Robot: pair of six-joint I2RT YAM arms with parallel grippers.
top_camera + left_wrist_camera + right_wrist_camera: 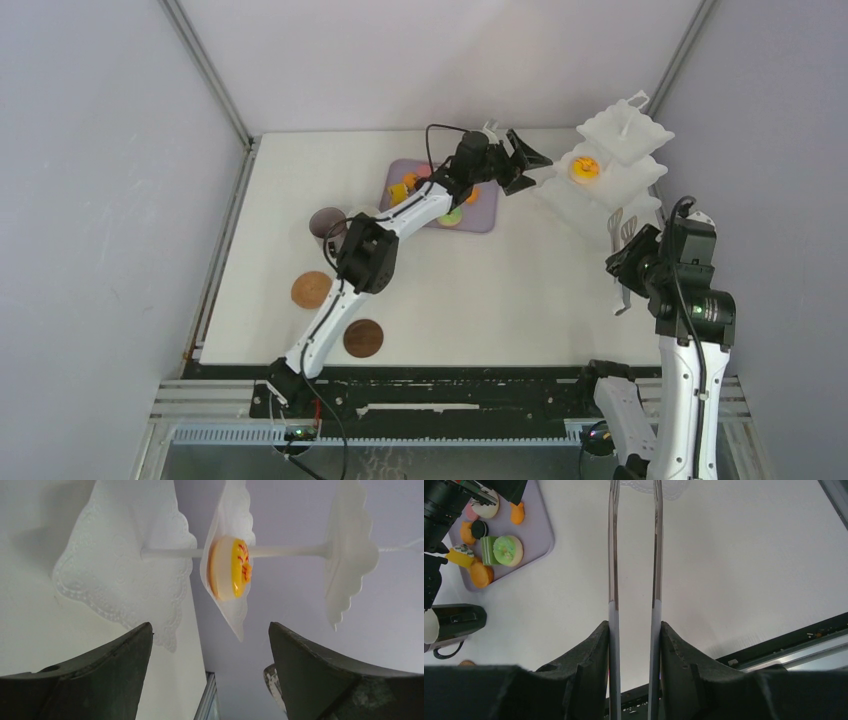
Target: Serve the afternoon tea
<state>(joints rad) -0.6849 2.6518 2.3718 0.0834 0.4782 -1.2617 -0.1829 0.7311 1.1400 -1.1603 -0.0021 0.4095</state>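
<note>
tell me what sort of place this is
Probably a lab robot cell: plain grey walls box in a white table, two arms bolt to a rail, toy-like sweets sit on a lilac tray.

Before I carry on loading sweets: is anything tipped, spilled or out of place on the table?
Nothing stands out. The white stand is upright, the yellow doughnut lies flat on its middle tier, the other sweets sit on the lilac tray, and both coasters lie flat, bare. The right hand holds the tongs straight.

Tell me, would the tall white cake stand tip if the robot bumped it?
Probably, yes: the stand is tall, with three wide trays on one thin pole. It looks like light plastic, so a nudge might slide it.
</note>
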